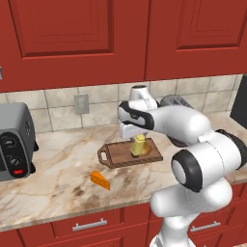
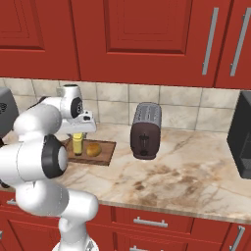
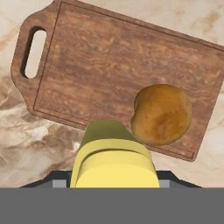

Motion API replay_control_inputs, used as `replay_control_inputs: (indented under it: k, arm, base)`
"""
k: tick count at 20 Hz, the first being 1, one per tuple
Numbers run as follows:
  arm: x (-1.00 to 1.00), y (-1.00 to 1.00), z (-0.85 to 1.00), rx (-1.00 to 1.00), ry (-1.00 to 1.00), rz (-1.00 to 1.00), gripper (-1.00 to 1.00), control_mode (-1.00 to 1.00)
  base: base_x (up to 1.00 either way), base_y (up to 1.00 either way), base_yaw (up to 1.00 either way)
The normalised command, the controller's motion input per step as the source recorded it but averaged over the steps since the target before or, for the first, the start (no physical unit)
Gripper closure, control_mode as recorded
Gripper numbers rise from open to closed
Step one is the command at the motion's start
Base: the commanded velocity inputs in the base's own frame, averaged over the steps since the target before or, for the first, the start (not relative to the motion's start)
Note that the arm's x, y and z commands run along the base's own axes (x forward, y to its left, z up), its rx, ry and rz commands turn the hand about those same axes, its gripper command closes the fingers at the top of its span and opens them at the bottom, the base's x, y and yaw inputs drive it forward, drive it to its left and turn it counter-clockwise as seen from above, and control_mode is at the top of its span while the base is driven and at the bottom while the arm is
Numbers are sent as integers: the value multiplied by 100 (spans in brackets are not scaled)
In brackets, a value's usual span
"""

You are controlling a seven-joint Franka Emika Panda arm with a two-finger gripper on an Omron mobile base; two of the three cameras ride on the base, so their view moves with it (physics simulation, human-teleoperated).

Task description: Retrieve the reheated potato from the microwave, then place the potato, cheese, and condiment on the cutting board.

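gripper point(image 1: 138, 137): right above the board, pointing down, with the yellow bottle between its fingers. Jaws sit partway apart, about as wide as the bottle, so it looks like a grip on it, but I can't see the fingertips clearly.
yellow bottle point(image 1: 139, 144): upright over the near part of the board, just beside the potato. In the hand view it sits at the bottom, seen cap-end on point(image 3: 113, 159). Can't tell if its base is touching the wood.
potato point(image 3: 162, 113): lying on the board, toward the end away from the handle, close to the near edge.
cutting board point(image 3: 105, 65): flat on the marble counter point(image 1: 62, 164), handle with the hole pointing toward the toaster oven side.
cheese point(image 1: 100, 180): orange wedge on the counter, off the board, nearer the front edge.
microwave point(image 2: 241, 142): dark box at the far right of the counter, well apart from the board.
toaster point(image 2: 146, 130): between board and microwave.
toaster oven point(image 1: 14, 140): grey, at the left end.
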Motion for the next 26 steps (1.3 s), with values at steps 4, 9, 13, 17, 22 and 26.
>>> replay_control_inputs:
  k: [4, 9, 13, 17, 22, 26]
  arm:
    - [27, 12, -16, 0, 0, 0, 100, -100]
    - [22, 5, -16, 0, 0, 0, 100, -100]
    - [16, 0, -22, 0, 0, 0, 100, -100]
    - [17, 0, -18, 0, 0, 0, 100, -100]
    - [17, 0, -15, 0, 0, 0, 100, -100]
    - [9, 0, -14, 0, 0, 0, 100, -100]
  base:
    - [0, 0, 0]
    - [0, 0, 0]
    - [0, 0, 0]
    - [0, 0, 0]
    - [0, 0, 0]
    - [0, 0, 0]
